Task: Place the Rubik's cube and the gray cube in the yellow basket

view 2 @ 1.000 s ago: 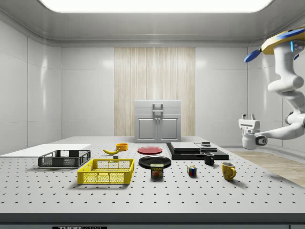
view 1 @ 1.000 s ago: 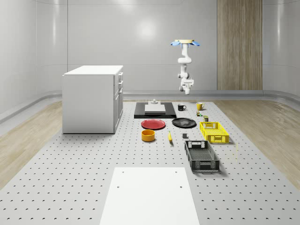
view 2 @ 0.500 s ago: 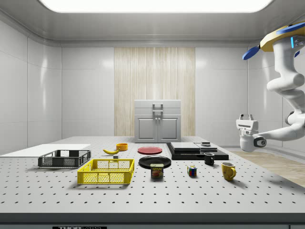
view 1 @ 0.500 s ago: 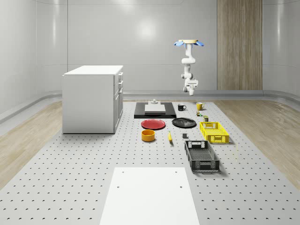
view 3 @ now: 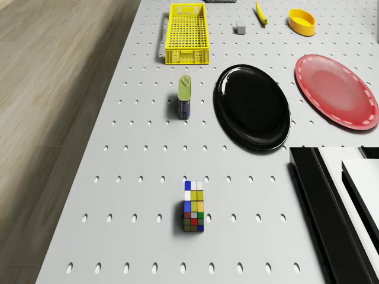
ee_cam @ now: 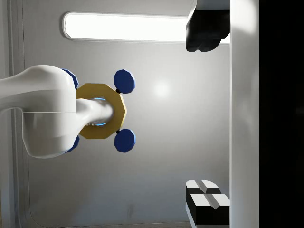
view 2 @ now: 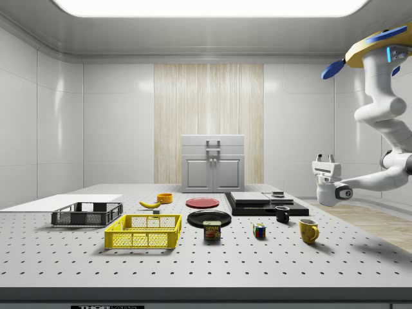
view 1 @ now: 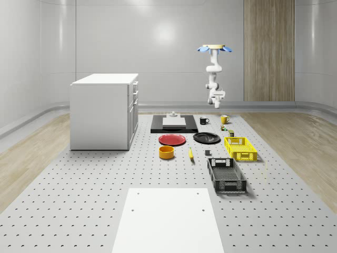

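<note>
- Plainly, the Rubik's cube point(view 3: 193, 207) sits untouched on the perforated table point(view 3: 118, 177), near the black tray point(view 3: 331, 225); the gray cube point(view 3: 241, 27) lies beyond the black plate point(view 3: 253, 106), beside the yellow basket point(view 3: 188, 32).
- Nothing is in the basket, so I judge the first approach is under way.
- Over the table's far end the drone point(view 2: 380, 51) hovers high; its gripper point(view 2: 324, 157) points upward, empty, fingers parted wide.
- Next, the arm must turn down and descend onto the Rubik's cube.
- A can point(view 3: 185, 97) stands between cube and basket; a yellow mug point(view 2: 308, 230) is nearby.
</note>
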### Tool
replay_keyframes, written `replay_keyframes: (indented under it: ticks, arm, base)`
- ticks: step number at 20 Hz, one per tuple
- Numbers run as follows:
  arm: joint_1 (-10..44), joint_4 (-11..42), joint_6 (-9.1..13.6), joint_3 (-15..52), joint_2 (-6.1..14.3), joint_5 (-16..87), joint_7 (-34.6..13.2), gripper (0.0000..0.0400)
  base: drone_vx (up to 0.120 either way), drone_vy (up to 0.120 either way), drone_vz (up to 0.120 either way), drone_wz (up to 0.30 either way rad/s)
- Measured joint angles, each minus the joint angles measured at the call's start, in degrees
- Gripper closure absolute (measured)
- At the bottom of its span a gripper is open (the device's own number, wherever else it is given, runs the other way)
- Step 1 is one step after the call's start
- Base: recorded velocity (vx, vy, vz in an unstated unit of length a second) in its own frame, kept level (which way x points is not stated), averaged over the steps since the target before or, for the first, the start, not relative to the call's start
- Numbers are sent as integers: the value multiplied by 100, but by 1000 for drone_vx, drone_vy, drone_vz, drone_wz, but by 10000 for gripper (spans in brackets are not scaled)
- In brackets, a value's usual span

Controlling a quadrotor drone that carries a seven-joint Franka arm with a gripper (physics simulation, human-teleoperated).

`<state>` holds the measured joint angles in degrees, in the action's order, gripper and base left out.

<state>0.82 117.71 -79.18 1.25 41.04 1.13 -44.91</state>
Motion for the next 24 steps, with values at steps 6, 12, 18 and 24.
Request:
replay_keyframes:
  ticks: [6, 12, 18, 24]
  arm:
    - [52, 26, -28, 168, 21, 235, -31, 0]
    - [193, 103, -65, 625, 53, 880, -117, 0]
    - [572, 523, -145, 1788, 161, 2553, -369, 0]
    - [1458, 2164, -263, 3861, 528, 5919, -1153, 0]
  base:
    - [120, 20, 0, 0]
    - [120, 0, -73, 0]
    - [120, 0, -13, 0]
    - [120, 0, -120, 0]
